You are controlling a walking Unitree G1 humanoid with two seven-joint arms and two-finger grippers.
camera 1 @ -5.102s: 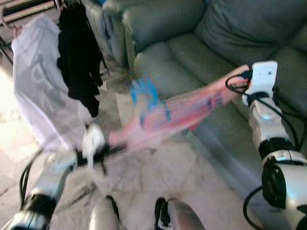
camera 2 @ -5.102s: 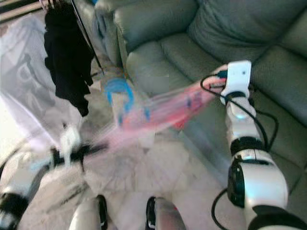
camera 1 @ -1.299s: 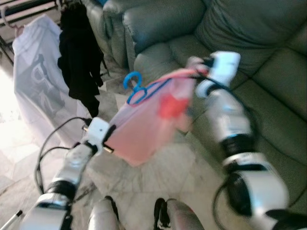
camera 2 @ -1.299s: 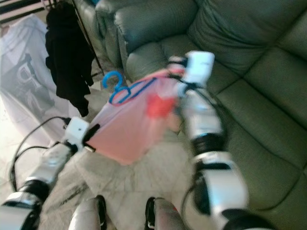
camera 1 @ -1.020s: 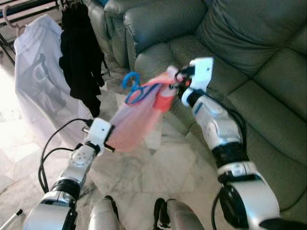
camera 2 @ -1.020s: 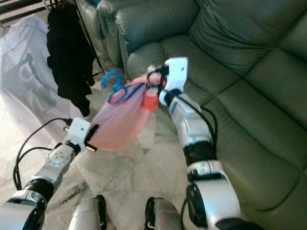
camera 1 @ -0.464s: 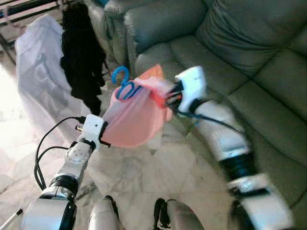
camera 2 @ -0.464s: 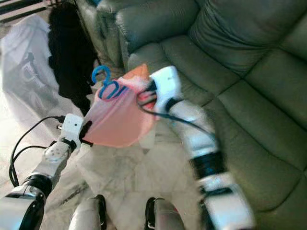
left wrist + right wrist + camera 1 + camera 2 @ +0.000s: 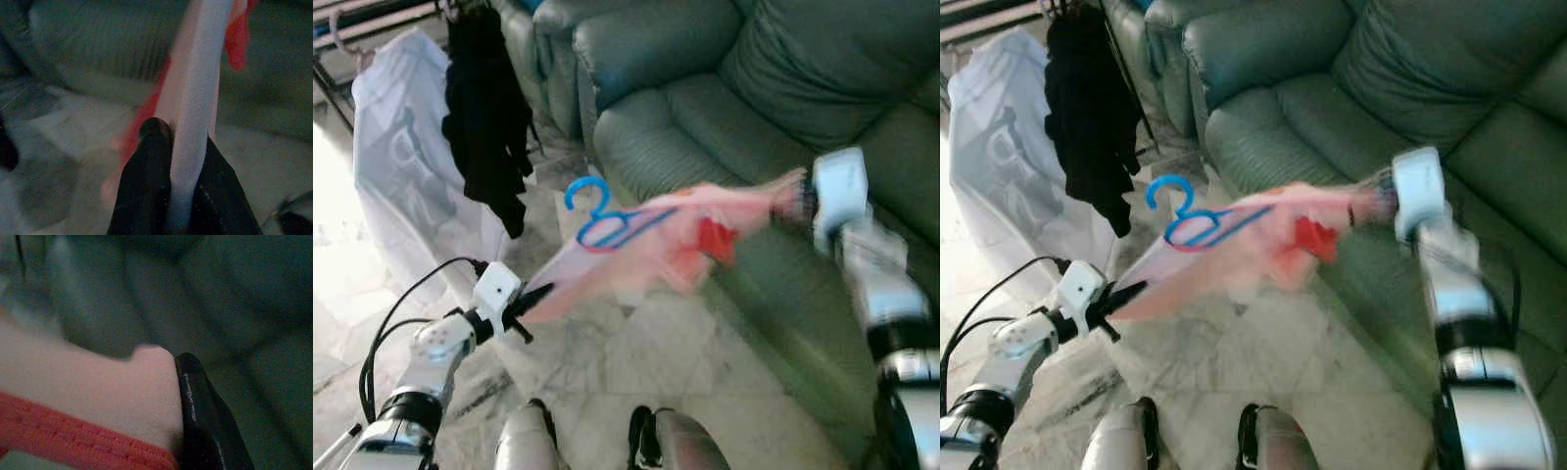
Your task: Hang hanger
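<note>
Between pincers | pink garment (image 9: 656,245) with blue hanger (image 9: 607,220) stretched; left pincer (image 9: 540,294), right pincer (image 9: 793,201) both clamping it

Pale marble-patterned floor (image 9: 646,362), veined grey. A grey-green leather sofa (image 9: 724,88) stands directly on it, beside hanging white and black garments.

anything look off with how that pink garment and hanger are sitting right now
Yes. The pink garment is stretched flat between the left gripper and right gripper instead of hanging, and the blue hanger lies tilted on it, its hook free, well short of the black garment.
</note>
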